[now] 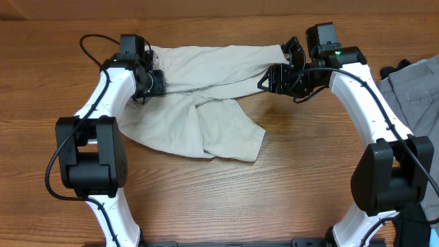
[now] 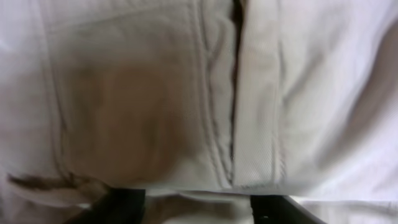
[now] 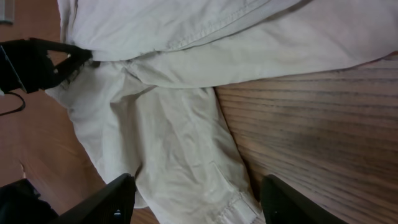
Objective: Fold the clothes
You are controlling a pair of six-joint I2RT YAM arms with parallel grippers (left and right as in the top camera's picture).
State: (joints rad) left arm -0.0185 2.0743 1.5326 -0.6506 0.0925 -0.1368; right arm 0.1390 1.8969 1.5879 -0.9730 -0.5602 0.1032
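Note:
The clothes, a pair of cream shorts [image 1: 206, 116], lie spread across the far half of the table between my two grippers. My left gripper [image 1: 156, 81] is at their left end. In the left wrist view the stitched fabric [image 2: 155, 93] fills the frame, and the left gripper [image 2: 199, 211] has its jaws partly apart with cloth bunched between them; whether they pinch it is unclear. My right gripper [image 1: 271, 77] hovers at the right end. In the right wrist view it [image 3: 199, 202] stands open above a leg of the shorts [image 3: 174, 137], holding nothing.
A grey garment [image 1: 411, 96] lies at the table's right edge, with something black [image 1: 394, 68] just behind it. Bare wooden table [image 1: 309, 158] shows in front of the shorts and under the right arm. The left gripper [image 3: 62, 59] shows in the right wrist view.

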